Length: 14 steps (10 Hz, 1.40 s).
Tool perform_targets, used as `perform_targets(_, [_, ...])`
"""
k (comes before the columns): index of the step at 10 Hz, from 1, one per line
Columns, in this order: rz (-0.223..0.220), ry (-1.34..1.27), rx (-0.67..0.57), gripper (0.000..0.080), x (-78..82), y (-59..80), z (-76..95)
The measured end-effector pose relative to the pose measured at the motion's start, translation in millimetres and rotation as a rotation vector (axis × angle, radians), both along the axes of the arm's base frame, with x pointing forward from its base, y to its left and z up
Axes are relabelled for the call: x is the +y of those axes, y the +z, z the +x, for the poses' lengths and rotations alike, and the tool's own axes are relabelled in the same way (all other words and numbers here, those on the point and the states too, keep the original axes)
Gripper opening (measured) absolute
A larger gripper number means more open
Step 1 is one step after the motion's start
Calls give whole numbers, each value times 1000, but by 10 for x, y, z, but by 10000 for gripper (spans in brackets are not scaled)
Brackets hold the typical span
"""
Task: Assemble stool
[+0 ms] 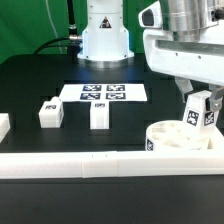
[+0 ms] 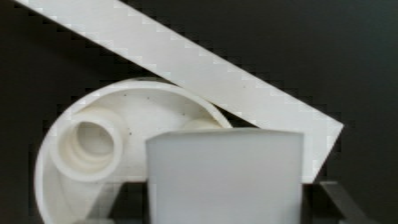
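Note:
My gripper point(image 1: 199, 102) is shut on a white stool leg point(image 1: 198, 112) that carries a black-and-white tag. It holds the leg upright just over the round white seat point(image 1: 168, 130) at the exterior view's lower right. In the wrist view the leg point(image 2: 228, 170) fills the gap between the dark fingers point(image 2: 146, 200), and the gripper point(image 2: 228, 208) grips both its sides. The seat point(image 2: 151, 105) lies behind it with a round socket point(image 2: 93, 140) showing. Two more legs point(image 1: 50, 112) point(image 1: 98, 114) lie loose on the black table.
The marker board point(image 1: 104, 92) lies flat mid-table before the robot base point(image 1: 105, 40). A long white rail point(image 1: 90, 164) runs along the front edge, right beside the seat; it crosses the wrist view point(image 2: 196, 55). Another white piece point(image 1: 3, 125) shows at the left edge.

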<state>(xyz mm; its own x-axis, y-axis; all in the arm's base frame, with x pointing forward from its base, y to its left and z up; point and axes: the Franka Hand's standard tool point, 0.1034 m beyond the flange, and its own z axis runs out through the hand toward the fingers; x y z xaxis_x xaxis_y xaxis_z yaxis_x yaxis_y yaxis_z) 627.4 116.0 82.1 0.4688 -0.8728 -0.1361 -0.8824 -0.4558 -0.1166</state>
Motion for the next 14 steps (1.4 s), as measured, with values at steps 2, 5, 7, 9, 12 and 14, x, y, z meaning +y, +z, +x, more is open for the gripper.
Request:
perform_targets(2, [15, -105, 19, 337, 25, 0, -3])
perform_targets(5, [83, -450, 19, 337, 30, -7, 2])
perform_targets(7, [102, -605, 44, 337, 87, -19, -4])
perform_targets(9, [119, -709, 70, 337, 101, -22, -9])
perform_targets(12, [119, -699, 73, 345, 106, -17, -9])
perform_targets(14, [124, -610, 53, 625, 160, 106, 32])
